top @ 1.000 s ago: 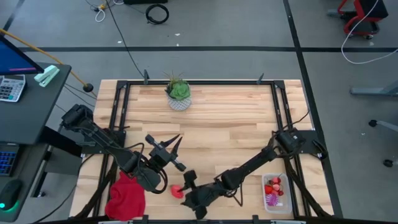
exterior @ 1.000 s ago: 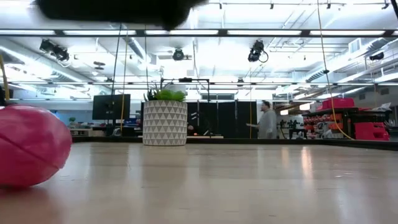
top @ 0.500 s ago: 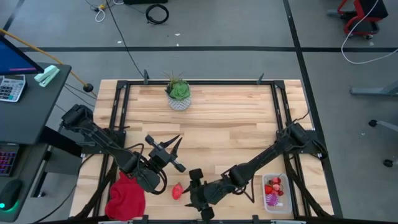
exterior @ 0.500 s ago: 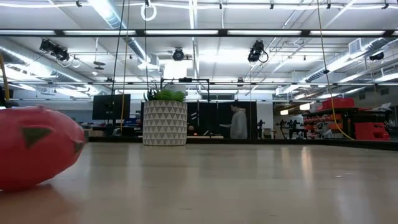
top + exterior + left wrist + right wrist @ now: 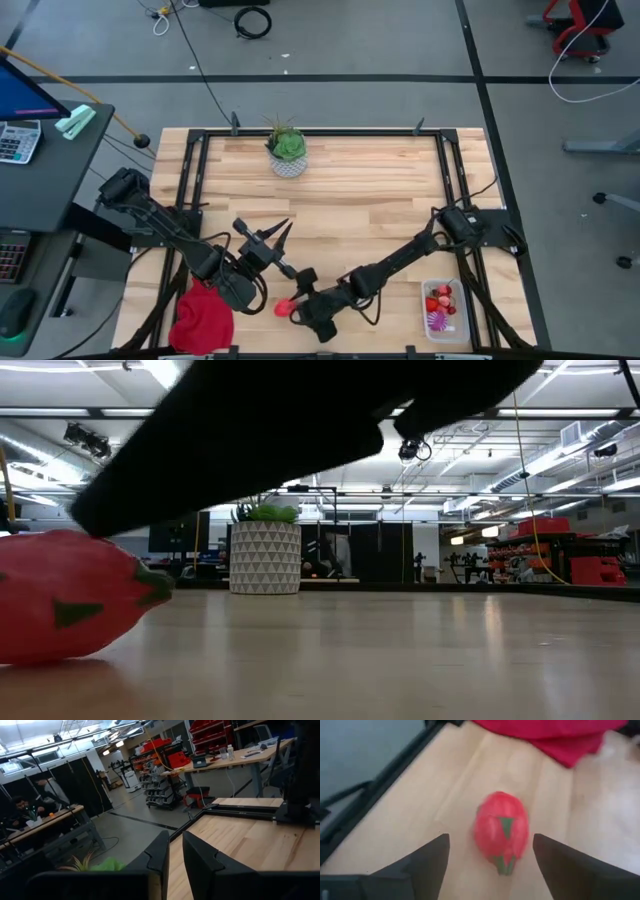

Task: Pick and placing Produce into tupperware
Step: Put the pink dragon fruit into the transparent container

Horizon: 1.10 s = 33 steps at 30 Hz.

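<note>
One fruit [image 5: 501, 831] loose at table's six o'clock; right gripper [image 5: 489, 854] reopened wide, empty, realigned for a regrasp; tub [image 5: 444, 309] waits.

On the desk [image 5: 350, 200], the right tool [image 5: 300, 308] sits just beside a red oval fruit [image 5: 285, 308]. A clear tub [image 5: 441, 310] holds produce at the right edge; a red cloth [image 5: 201, 316] lies left.
</note>
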Each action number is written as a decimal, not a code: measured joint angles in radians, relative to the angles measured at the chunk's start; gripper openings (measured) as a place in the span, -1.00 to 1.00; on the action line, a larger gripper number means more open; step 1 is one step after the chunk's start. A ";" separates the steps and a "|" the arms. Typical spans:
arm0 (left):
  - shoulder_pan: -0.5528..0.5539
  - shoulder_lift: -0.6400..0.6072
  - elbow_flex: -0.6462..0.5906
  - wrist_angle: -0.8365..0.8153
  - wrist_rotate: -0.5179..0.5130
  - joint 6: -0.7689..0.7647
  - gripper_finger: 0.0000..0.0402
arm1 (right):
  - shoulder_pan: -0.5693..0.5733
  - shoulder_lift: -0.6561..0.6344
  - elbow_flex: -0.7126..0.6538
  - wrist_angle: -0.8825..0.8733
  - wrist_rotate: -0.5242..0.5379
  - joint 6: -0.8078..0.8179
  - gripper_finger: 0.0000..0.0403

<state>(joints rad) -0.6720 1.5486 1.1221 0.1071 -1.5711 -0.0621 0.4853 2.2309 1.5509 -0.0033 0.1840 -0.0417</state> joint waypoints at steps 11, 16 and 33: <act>0.000 0.000 0.000 -0.008 0.000 0.006 -0.75 | -0.013 0.057 0.004 0.231 -0.057 -0.002 0.67; 0.000 0.000 0.000 -0.015 0.000 0.006 -0.72 | -0.025 0.132 0.027 0.250 -0.029 0.031 0.68; 0.000 0.000 0.000 -0.045 0.000 0.002 -0.75 | -0.052 0.198 0.113 0.124 -0.002 0.233 0.54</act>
<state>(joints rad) -0.6716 1.5490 1.1217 0.0620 -1.5711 -0.0605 0.4332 2.4290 1.6634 0.1206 0.1822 0.1909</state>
